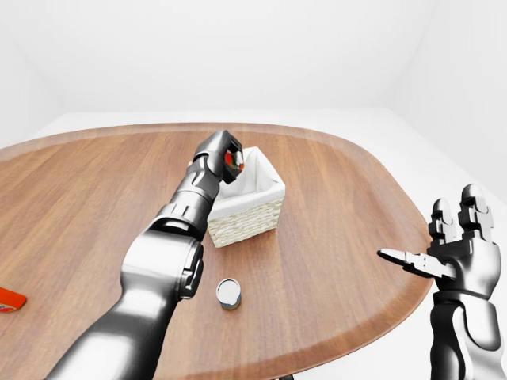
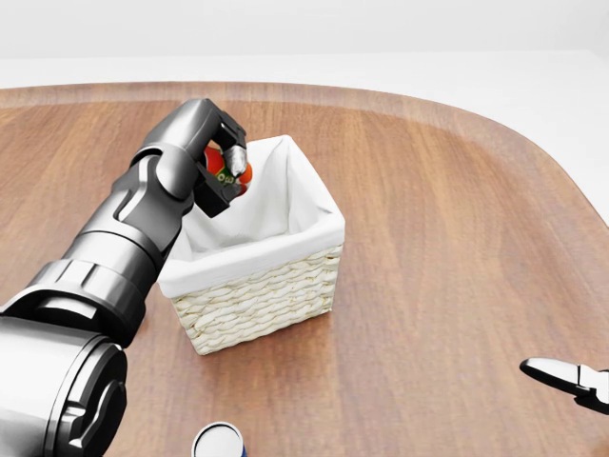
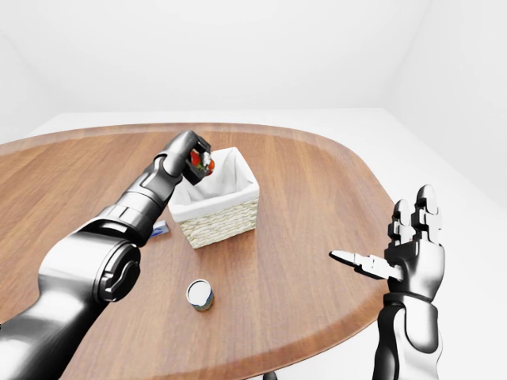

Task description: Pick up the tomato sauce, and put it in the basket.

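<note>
The left hand point(image 2: 221, 169) was closed around the tomato sauce point(image 2: 228, 171), a red container with a label partly hidden by the fingers. In the head view the hand was over the upper-left corner of the wicker basket point(image 2: 262, 290), above its white cloth liner point(image 2: 238, 214). The sauce was apparently not yet resting on the basket floor.

The step in hand was judged to be the release. To do it well, the hand should first be brought toward the middle of the opening, clear of the left rim, then lowered inside the liner before the fingers part, so that the container neither strikes the rim nor tips out.

The right hand point(image 1: 455, 257) was spread with nothing in it, well apart from the basket, off the table's right edge. A small round can point(image 1: 228, 293) stood on the wooden table point(image 2: 457, 238) below the basket.
</note>
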Robot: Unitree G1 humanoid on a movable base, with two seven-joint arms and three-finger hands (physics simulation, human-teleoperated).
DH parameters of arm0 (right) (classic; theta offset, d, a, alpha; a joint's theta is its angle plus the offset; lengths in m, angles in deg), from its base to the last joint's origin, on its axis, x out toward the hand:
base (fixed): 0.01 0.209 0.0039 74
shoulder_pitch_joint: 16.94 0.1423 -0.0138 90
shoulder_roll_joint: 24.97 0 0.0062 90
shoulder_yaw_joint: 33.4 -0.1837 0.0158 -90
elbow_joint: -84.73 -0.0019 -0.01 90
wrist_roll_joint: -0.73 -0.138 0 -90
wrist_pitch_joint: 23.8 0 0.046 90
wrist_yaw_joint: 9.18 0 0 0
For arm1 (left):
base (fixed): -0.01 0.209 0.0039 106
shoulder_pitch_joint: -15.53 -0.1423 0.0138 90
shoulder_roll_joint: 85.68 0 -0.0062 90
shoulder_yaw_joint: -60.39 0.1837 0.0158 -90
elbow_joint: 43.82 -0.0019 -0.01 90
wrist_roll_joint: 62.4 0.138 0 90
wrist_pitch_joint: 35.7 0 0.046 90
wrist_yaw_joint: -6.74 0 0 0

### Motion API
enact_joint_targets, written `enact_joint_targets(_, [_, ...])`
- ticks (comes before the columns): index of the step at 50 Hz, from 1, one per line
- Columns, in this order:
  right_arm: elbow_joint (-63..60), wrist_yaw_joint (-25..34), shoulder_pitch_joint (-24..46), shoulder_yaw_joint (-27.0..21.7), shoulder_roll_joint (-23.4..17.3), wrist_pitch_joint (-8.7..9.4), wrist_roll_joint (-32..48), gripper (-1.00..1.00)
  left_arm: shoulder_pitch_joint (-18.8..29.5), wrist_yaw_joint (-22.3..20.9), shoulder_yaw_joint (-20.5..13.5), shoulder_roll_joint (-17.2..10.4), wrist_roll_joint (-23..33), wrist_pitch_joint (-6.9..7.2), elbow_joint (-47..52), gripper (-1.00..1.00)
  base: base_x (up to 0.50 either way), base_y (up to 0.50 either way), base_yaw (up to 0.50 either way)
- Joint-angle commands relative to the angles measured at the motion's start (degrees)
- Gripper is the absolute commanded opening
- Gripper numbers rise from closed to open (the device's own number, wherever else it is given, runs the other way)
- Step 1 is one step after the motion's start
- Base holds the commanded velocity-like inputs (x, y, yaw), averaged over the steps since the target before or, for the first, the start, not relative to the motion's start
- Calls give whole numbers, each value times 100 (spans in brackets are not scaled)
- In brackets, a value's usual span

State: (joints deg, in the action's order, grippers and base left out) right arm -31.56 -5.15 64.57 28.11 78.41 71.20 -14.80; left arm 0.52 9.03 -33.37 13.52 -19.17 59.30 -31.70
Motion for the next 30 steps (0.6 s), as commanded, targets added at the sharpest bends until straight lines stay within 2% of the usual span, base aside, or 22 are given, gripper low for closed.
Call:
enact_joint_targets(1, [-6, 8, -24, 19, 28, 0, 4, 100, -172, 3, 4, 16, -185, 0, -17, -100, 0, 0, 0])
enact_joint_targets(20, [24, 2, -21, 36, 25, 0, 9, 100, -10, 58, 105, -146, 71, 0, -22, -100, 0, 0, 0])
enact_joint_targets(21, [37, 2, -15, 40, 24, 0, 13, 100, -2, 77, 113, -151, 110, 0, -23, -15, 0, 0, 0])
enact_joint_targets(22, [40, -1, -13, 44, 24, 0, 17, 100, 6, 129, 87, -159, 112, 0, -22, 100, 0, 0, 0])
enact_joint_targets(30, [55, 2, -18, 35, 17, 0, 0, 100, 23, 133, 90, -200, 213, 0, -26, 100, 0, 0, 0])
